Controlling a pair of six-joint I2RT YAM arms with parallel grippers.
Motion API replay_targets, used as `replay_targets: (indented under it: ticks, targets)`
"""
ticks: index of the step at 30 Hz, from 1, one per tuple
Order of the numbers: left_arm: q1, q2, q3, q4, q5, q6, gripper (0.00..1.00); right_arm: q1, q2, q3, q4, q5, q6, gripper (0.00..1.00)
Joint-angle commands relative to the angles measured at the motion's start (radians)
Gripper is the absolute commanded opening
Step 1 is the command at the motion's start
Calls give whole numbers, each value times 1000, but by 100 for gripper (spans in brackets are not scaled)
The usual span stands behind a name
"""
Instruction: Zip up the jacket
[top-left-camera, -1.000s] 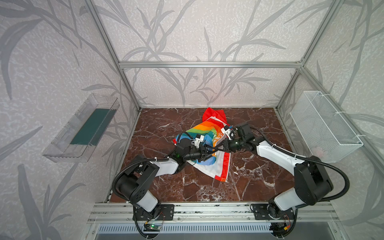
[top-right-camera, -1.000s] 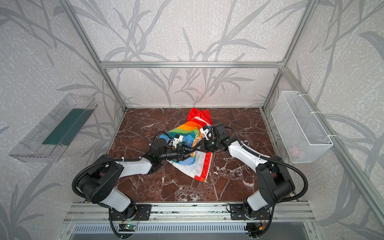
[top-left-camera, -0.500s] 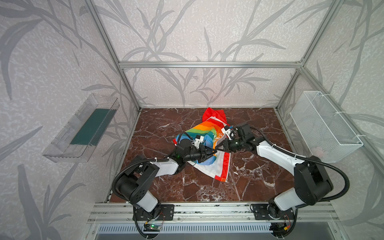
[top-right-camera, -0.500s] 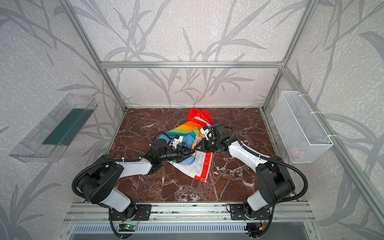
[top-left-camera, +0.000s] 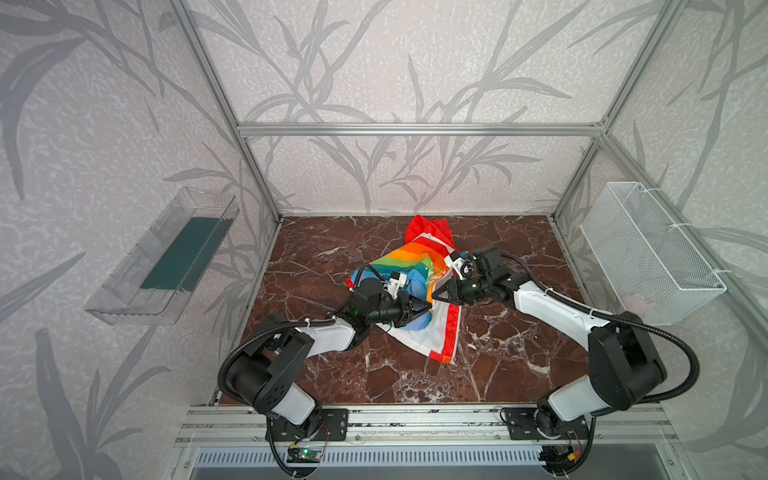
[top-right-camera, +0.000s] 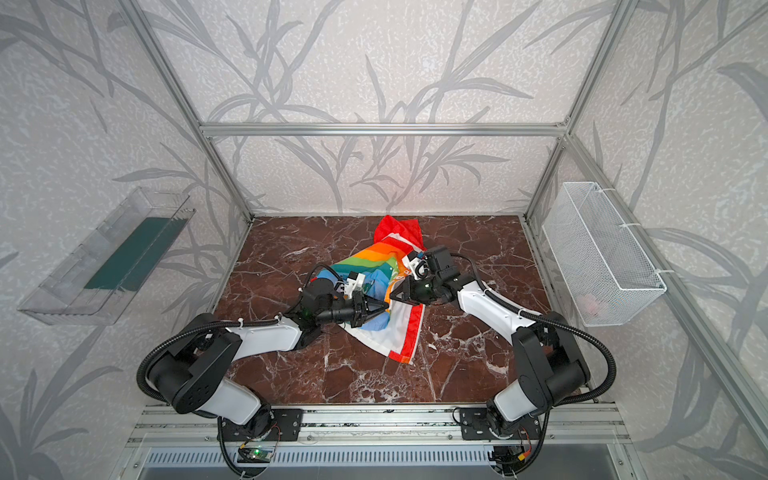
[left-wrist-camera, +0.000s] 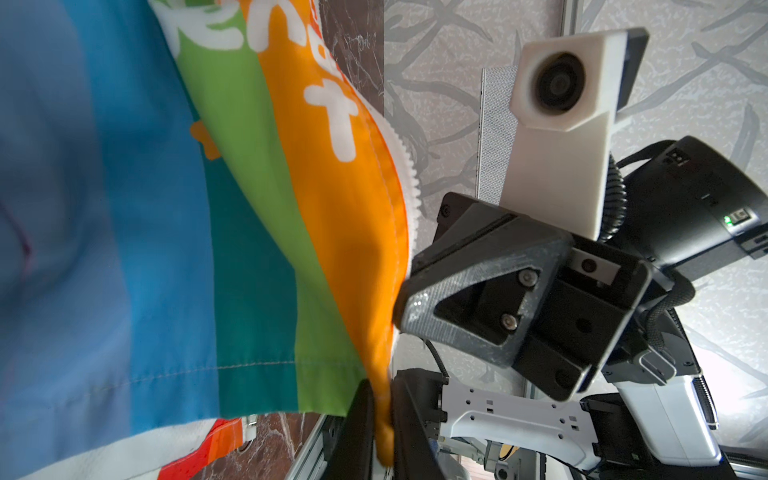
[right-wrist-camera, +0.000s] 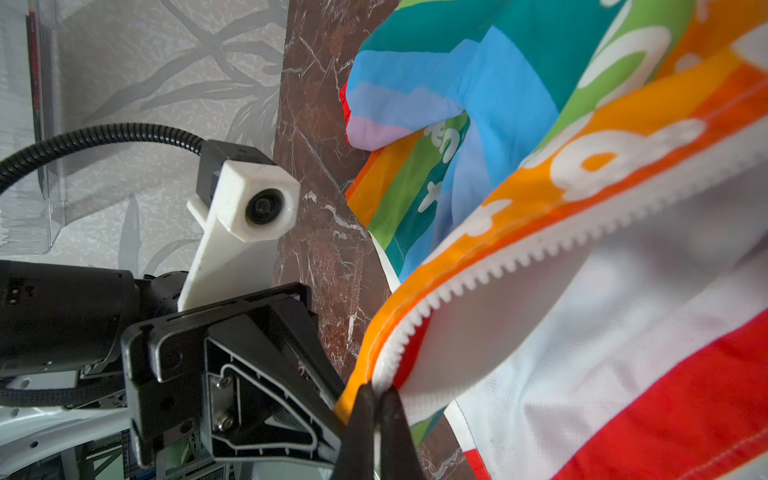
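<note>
Orange jacket edge: left end effector just clamped onto it, beside right end effector pinching the zipper tape. Both grips set; edge-aligning likely next.

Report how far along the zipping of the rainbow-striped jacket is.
Done: grips only. In hand: the left gripper pinches the orange front edge of the thin rainbow-striped jacket, the right gripper the edge by its white zipper teeth. To do: the teeth hang unjoined, so mating the halves and zipping remain.
</note>
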Motion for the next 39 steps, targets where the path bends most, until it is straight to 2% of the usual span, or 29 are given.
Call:
replay_targets:
  ticks: [1, 3, 6, 7, 9, 15, 19, 22, 27, 39]
  targets:
    - [-6, -15, -2, 0, 0, 5, 3, -4, -12, 9, -15, -5, -14, 0]
    - [-5, -10, 2, -2, 1, 9, 0, -5, -18, 14, -31, -4, -21, 3]
    - [-5, -9, 11, -28, 1, 27, 0, -7, -41, 15, -72, 23, -27, 38]
    - [-5, -11, 16, -51, -2, 42, 0, -11, -53, 13, -90, 35, -24, 47]
    - [-4, -25, 35, -150, -13, 92, 0, -22, -84, 6, -153, 91, -14, 53]
    - [0, -82, 140, -582, -104, 331, 0, -20, -112, -15, -465, 364, -23, 51]
    - [15, -87, 165, -662, -130, 377, 0, 44, -90, -55, -557, 486, -8, 45]
    - [22, -84, 171, -679, -139, 389, 0, 101, -73, -88, -558, 517, 28, 44]
    - [32, -87, 187, -714, -133, 415, 0, 140, -27, -125, -478, 490, 90, 40]
    - [78, -136, 153, -748, -130, 435, 0, 203, 133, -41, -409, 478, 78, 37]
